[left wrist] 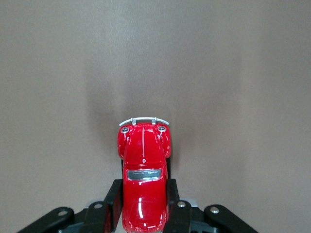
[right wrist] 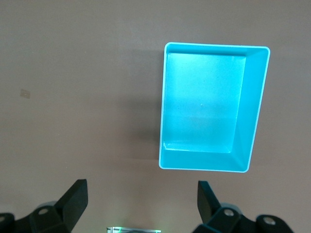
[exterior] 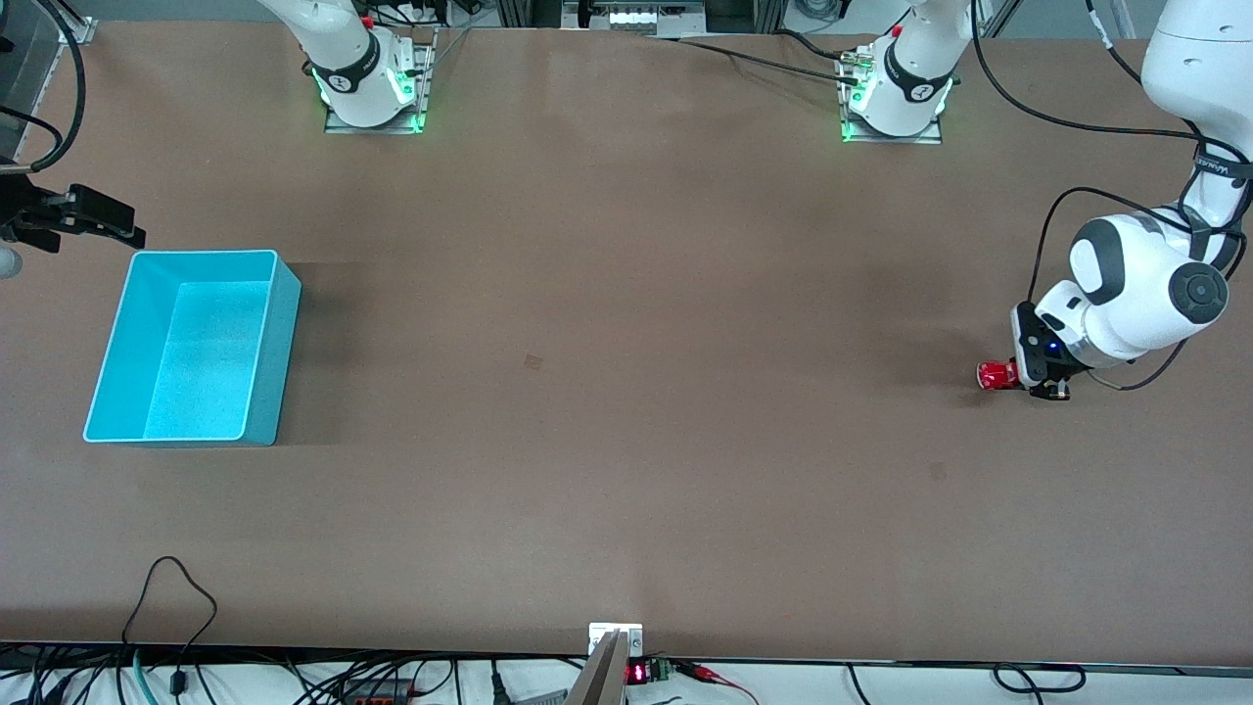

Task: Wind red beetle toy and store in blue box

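So the blue box (exterior: 192, 348) is sitting at the right arm's end of the bench (exterior: 626, 392), long side running toward the front camera, open top facing up. Nothing in it at all; you can see the bare speckled floor of it in both the front view and the right wrist view.

The red beetle toy (exterior: 997, 375) is way over at the left arm's end of the bench, well apart from the box. The left gripper (exterior: 1028, 377) is down at bench level with its fingers (left wrist: 112, 201) pinching the car by its sides around the rear half. In the left wrist view the hood and silvery bumper stick out past the fingertips, pointing away from the wrist. I can't tell whether the wheels are actually touching the bench.

The right gripper (exterior: 73, 220) waits in the air just off the box's corner nearest the robot bases, fingers (right wrist: 73, 199) spread wide, holding nothing. Its wrist camera looks straight down into the box.
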You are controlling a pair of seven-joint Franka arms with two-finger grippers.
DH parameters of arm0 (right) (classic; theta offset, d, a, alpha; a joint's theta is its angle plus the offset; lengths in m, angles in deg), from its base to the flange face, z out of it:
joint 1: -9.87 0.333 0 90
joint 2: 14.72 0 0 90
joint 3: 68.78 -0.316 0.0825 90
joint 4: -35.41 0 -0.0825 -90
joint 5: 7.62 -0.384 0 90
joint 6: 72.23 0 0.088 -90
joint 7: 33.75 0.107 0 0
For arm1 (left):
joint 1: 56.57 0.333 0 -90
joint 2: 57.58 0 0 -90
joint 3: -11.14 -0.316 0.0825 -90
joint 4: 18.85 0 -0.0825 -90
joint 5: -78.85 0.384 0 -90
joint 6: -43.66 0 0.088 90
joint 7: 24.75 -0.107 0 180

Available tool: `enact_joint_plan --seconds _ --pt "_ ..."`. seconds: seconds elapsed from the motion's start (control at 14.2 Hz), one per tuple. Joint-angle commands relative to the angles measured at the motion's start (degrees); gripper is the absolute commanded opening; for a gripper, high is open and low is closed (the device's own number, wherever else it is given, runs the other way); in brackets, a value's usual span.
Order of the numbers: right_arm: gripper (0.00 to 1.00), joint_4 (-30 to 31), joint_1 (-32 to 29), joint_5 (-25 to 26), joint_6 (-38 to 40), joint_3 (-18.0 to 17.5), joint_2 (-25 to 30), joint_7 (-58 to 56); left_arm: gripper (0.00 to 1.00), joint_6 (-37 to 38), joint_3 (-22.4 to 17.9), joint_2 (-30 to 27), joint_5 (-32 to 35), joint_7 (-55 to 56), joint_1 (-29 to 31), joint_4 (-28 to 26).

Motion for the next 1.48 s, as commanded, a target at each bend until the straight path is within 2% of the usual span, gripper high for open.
enact_joint_plan --seconds 0.0,0.07,0.14,0.21,0.42,0.78,0.99,1.2,1.41 --pt "1.00 0.1 -0.3 -0.5 0.0 -0.1 0.3 0.4 0.08 0.1 0.2 2.7 1.4 -1.1 0.8 1.4" --pt "1.00 0.2 -0.3 -0.4 0.0 -0.1 0.3 0.4 0.22 0.1 0.2 2.6 1.4 -1.1 0.8 1.5" --pt "1.00 0.2 -0.3 -0.4 0.0 -0.1 0.3 0.4 0.70 0.7 0.4 2.6 1.4 -1.0 0.4 2.7" --pt "1.00 0.1 -0.3 -0.4 0.0 -0.1 0.3 0.4 1.00 0.9 0.6 2.4 1.4 -1.0 0.3 3.1" --pt "1.00 0.1 -0.3 -0.4 0.1 -0.1 0.3 0.4 1.00 6.5 1.2 0.4 1.4 0.8 0.1 4.0" --pt "1.00 0.2 -0.4 -0.5 0.1 0.0 0.3 0.4 1.00 20.9 6.6 -6.6 1.4 13.5 -0.5 5.4" --pt "1.00 0.2 -0.4 -0.5 0.2 0.3 0.3 0.4 1.00 34.9 7.0 -6.9 2.2 19.7 -5.2 14.6" --pt "1.00 0.2 -1.3 -0.5 0.2 0.4 0.3 0.4 1.00 48.6 7.0 -6.6 4.8 32.5 -10.4 23.6" --pt "1.00 0.2 -1.3 -0.5 0.3 0.4 0.3 0.3 1.00 55.6 7.2 -7.0 4.7 42.7 -12.9 28.7"
